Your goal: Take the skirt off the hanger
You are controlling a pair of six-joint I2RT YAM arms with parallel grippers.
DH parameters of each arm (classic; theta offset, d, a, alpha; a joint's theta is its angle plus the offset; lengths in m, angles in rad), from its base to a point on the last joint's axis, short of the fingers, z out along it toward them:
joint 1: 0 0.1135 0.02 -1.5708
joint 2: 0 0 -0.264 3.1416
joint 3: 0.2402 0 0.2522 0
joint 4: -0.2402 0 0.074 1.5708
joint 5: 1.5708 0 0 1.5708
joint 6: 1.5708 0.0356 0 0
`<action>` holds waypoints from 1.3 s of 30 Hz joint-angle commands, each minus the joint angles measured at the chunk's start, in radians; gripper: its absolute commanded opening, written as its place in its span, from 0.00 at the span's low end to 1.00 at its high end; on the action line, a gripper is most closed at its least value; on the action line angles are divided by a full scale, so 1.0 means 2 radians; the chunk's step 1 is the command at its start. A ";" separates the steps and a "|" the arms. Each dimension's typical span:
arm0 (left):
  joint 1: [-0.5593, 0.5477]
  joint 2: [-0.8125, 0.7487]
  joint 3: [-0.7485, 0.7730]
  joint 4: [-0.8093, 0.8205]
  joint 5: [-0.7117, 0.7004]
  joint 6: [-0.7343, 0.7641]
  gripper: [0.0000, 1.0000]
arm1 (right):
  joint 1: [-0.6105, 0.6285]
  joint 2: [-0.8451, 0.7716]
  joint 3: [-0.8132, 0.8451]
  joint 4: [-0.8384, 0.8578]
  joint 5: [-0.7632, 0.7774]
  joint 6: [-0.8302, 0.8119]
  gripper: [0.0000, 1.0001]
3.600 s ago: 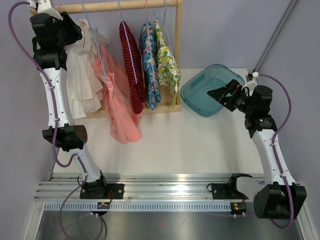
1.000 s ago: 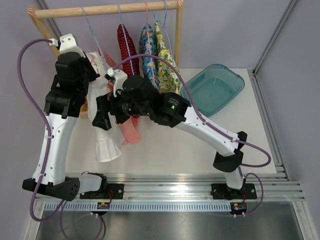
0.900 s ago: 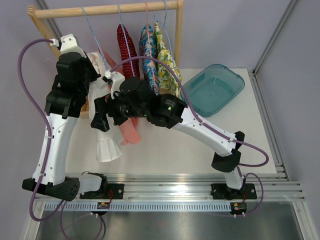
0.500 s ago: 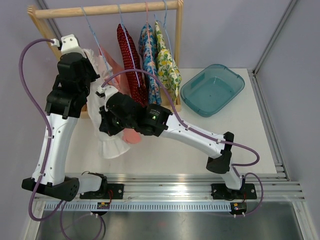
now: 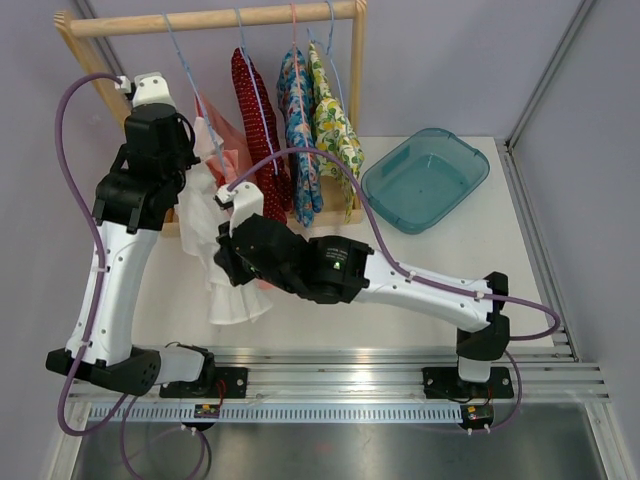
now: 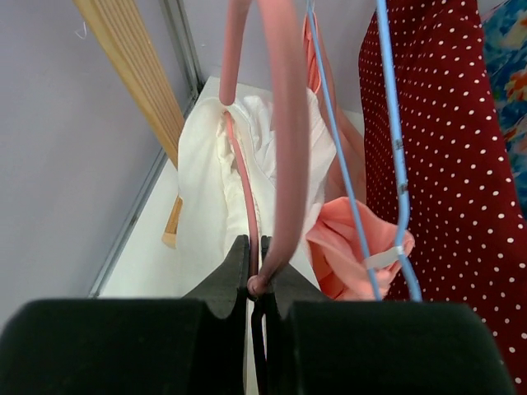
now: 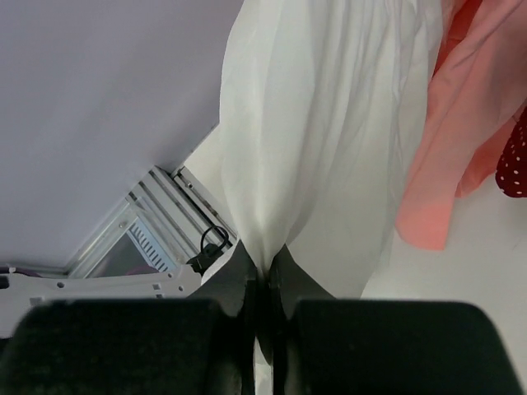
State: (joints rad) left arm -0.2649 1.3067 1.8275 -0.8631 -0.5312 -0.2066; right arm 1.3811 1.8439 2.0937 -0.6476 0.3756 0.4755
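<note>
A white tabletop (image 5: 400, 270) sits between lilac walls, with a wooden rack (image 5: 220, 17) at its far left and an empty teal tub (image 5: 425, 180) to the right of the rack. On the rack hang a red polka-dot dress (image 5: 258, 110), a blue floral garment (image 5: 300, 130) and a yellow-print one (image 5: 332, 125). The left arm (image 5: 115, 260) is raised beside the rack. The right arm (image 5: 400, 285) reaches across to the white skirt (image 5: 240, 300), which hangs in front of the rack's left end, beside a salmon garment (image 5: 225, 135).

From the left wrist, the left pincer (image 6: 255, 263) is clamped on the wire of a pink hanger (image 6: 284, 123). The wire runs into the bunched skirt below. A blue hanger (image 6: 395, 123) and the polka-dot dress lie to the right.

From the right wrist, the right pincer (image 7: 265, 263) is closed on a fold of the skirt, which drapes upward from the fingers. The salmon garment hangs alongside, and an aluminium rail (image 7: 156, 222) shows beneath.
</note>
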 commanded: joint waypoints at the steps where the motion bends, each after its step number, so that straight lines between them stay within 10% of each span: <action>1: 0.031 0.011 0.038 0.147 -0.038 0.022 0.00 | 0.070 -0.053 -0.021 -0.089 -0.029 0.032 0.00; 27: 0.092 0.088 0.125 0.148 -0.083 0.074 0.00 | 0.273 -0.199 -0.193 -0.159 0.162 0.173 0.00; 39: 0.116 0.114 0.103 0.165 -0.135 0.086 0.00 | 0.455 -0.119 0.026 -0.389 0.364 0.227 0.00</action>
State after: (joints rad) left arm -0.1143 1.4628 2.0262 -0.9417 -0.6430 -0.0963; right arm 2.1250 1.5848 2.0438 -1.1233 1.1290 0.8322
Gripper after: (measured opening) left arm 0.050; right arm 0.043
